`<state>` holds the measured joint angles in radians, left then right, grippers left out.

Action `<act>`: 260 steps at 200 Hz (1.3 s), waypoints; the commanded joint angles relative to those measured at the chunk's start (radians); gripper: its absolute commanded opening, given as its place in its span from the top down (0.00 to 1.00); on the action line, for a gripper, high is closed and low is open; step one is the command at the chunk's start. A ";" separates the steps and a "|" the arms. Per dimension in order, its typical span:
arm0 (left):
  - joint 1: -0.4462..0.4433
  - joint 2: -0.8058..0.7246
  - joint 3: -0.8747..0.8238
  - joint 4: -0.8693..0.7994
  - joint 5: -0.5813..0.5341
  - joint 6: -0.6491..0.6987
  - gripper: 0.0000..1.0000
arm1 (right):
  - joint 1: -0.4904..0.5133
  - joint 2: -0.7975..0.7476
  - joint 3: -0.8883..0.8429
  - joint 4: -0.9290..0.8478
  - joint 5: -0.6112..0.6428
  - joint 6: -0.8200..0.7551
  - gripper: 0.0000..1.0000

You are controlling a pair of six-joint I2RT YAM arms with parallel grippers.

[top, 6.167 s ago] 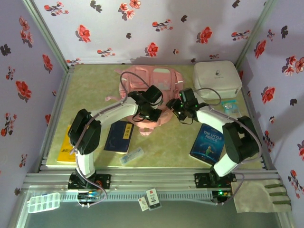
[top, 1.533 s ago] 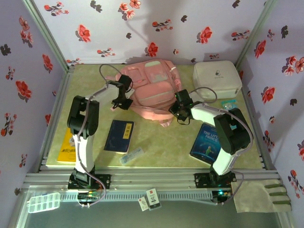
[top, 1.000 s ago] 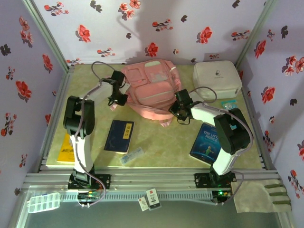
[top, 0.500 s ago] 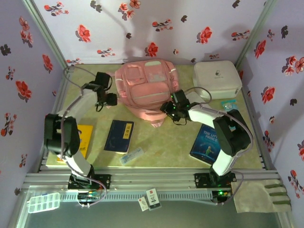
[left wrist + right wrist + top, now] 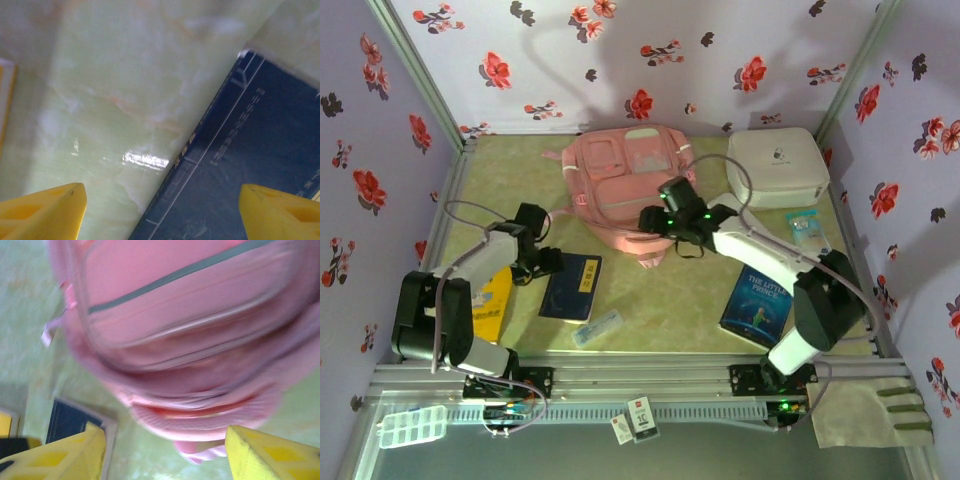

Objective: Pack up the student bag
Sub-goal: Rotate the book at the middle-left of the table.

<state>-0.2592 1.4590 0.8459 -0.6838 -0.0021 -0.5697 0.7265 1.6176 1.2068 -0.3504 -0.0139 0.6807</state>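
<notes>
The student bag [image 5: 620, 188] is a pink backpack lying flat at the back middle of the table, front pockets up; its near edge and a loop strap fill the right wrist view [image 5: 190, 330]. My right gripper [image 5: 655, 222] hovers over that near edge, open, with nothing between its yellow fingers [image 5: 65, 455]. My left gripper [image 5: 542, 262] is low over the table at the left edge of a dark blue book [image 5: 572, 287]. It is open, and the book's [image 5: 250, 150] spine edge runs between its yellow fingertips [image 5: 40, 210] without being gripped.
A white rounded hard case [image 5: 775, 165] stands right of the bag. A blue "Little Prince" book [image 5: 757, 303] lies at the right front, a yellow book [image 5: 490, 300] at the left front. A clear slim case [image 5: 597, 328] sits near the front edge, a small packet [image 5: 803, 225] by the right wall.
My left arm swung away from the bag's left side toward the front, down to the dark blue book, and its jaws opened. My right gripper slid left along the bag's near edge and rose.
</notes>
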 commanded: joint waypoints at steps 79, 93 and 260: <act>-0.017 -0.020 -0.057 0.029 0.031 -0.094 0.33 | 0.257 0.489 0.397 -0.186 -0.004 -0.242 0.51; -0.018 -0.016 -0.059 0.033 0.030 -0.102 0.36 | 0.257 0.518 0.416 -0.200 -0.007 -0.245 0.52; 0.060 -0.014 -0.021 0.026 0.040 -0.162 0.42 | 0.215 0.764 0.807 -0.259 -0.007 -0.305 0.64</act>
<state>-0.2043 1.4990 0.8257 -0.6174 0.0280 -0.6910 0.9539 2.4042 1.9869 -0.5552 -0.0139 0.3912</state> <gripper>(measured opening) 0.571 0.333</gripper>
